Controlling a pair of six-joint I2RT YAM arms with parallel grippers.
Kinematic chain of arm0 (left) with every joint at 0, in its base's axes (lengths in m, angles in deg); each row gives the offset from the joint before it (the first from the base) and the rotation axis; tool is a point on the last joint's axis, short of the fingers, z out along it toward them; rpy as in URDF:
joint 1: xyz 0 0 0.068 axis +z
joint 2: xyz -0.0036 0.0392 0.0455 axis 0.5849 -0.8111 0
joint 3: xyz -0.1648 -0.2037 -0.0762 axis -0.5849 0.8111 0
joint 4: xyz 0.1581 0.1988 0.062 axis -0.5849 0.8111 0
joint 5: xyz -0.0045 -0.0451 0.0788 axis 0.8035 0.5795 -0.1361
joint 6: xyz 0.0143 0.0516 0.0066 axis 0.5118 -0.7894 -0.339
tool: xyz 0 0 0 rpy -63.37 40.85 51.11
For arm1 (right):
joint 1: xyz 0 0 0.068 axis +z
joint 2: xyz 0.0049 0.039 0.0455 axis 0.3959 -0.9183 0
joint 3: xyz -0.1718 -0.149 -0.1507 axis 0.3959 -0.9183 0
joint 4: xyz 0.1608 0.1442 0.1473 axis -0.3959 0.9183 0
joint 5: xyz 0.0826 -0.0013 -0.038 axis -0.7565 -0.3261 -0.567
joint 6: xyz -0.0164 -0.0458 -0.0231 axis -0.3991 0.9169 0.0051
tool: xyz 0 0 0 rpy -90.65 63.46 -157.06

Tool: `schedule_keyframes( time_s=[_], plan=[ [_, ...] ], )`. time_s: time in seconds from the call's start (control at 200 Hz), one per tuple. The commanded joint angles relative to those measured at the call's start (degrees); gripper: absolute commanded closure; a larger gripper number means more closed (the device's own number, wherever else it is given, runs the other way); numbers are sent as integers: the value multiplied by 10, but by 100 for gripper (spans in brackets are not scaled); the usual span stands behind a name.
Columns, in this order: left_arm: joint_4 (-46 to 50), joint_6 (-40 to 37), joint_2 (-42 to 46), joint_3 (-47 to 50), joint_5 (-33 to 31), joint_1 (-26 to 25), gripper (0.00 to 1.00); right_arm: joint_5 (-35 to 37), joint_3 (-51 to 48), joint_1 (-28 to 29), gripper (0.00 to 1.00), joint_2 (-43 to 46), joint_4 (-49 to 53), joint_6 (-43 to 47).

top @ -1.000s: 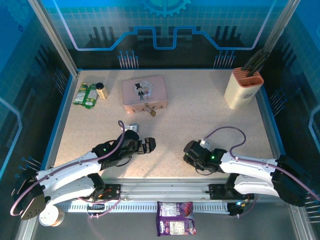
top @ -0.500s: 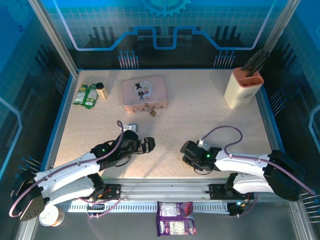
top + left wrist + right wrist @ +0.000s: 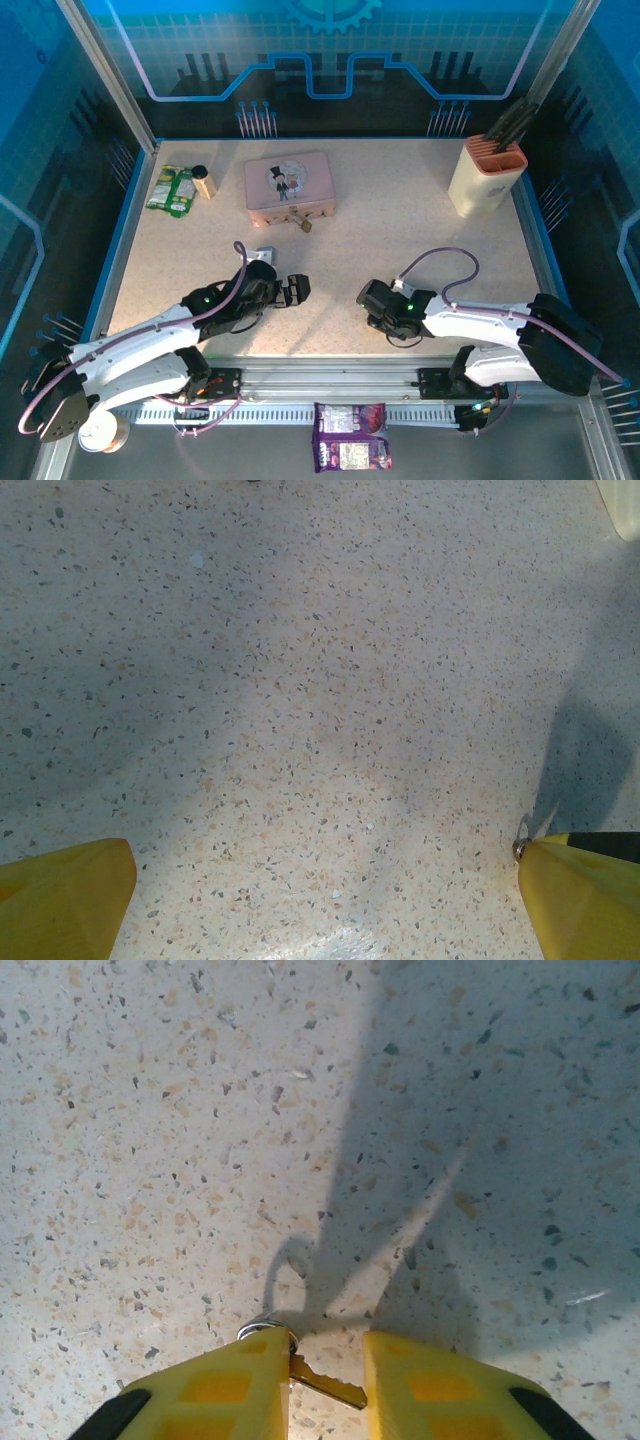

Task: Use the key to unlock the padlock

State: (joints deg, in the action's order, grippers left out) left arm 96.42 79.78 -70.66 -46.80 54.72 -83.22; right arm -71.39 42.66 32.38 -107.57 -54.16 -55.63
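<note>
The small brass padlock (image 3: 303, 224) hangs at the front of the pink tin (image 3: 289, 186), at the back of the table. In the right wrist view the key (image 3: 325, 1385) lies on the speckled tabletop. Its blade crosses the narrow gap between my yellow fingers (image 3: 215, 1390), and its head is hidden under the left one, where a silvery ring (image 3: 262, 1324) peeks out. My right gripper (image 3: 328, 1345) (image 3: 368, 297) sits low over it, jaws slightly apart. My left gripper (image 3: 298, 288) stands wide open over bare table, its fingertips (image 3: 65, 895) holding nothing.
A cream knife block (image 3: 487, 175) stands at the back right. A green packet (image 3: 172, 190) and a small bottle (image 3: 204, 181) lie at the back left. A small pale object (image 3: 264, 256) sits beside the left arm. A purple snack packet (image 3: 350, 436) lies beyond the near rail.
My right gripper has sunk a little and turned slightly. The left arm has barely moved.
</note>
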Motion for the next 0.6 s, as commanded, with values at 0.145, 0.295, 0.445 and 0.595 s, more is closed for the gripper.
schedule_keyframes(
  time_s=[0.145,0.295,0.445,0.595],
  plan=[
    [11,-2,9,-10,-14,-4,1,-16,1,-61,78,0,-56,74],
    [13,-3,10,-11,-17,-4,1,-23,3,-88,73,31,-36,104],
    [14,-5,8,-14,-19,-4,1,6,1,-51,71,72,7,64],
    [15,-10,7,-18,-20,-5,1,18,-8,-11,67,71,-7,30]
  ],
)
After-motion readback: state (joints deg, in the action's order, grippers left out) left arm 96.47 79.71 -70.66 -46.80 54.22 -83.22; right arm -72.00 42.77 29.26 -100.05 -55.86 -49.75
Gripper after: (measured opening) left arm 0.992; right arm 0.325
